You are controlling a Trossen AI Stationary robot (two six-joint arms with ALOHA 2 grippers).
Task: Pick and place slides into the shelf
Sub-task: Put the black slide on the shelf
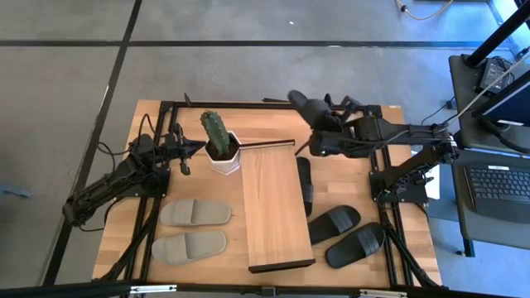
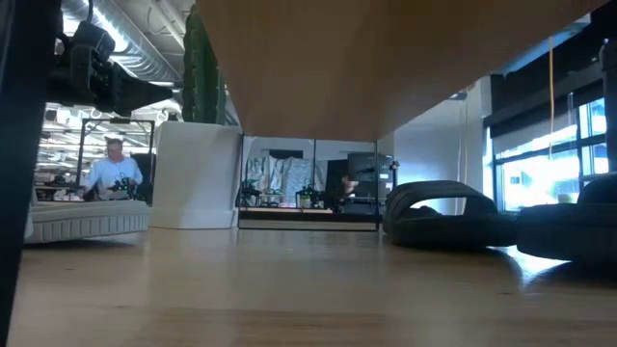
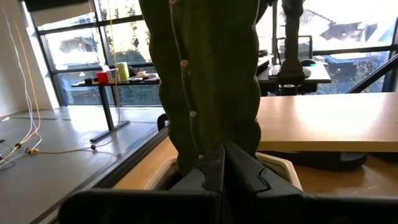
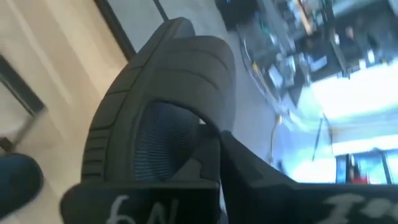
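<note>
Light wood shelf, smooth, faint grain, thin black bars at both short ends. Tabletop also pale wood in planks, slight sheen in low view, black metal frame round it. Black slides matte, rubbery or foam-looking; one held black slide ribbed on sole, fine textured footbed. Grey-beige slides matte, same soft look. Cactus dull green, ridged, small pale spots. Pot white, smooth, matte. Floor grey, smooth, concrete-like.

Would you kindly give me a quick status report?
Right gripper shut on black slide, raised beyond the shelf. Left gripper shut by cactus pot. Shelf bare.
</note>
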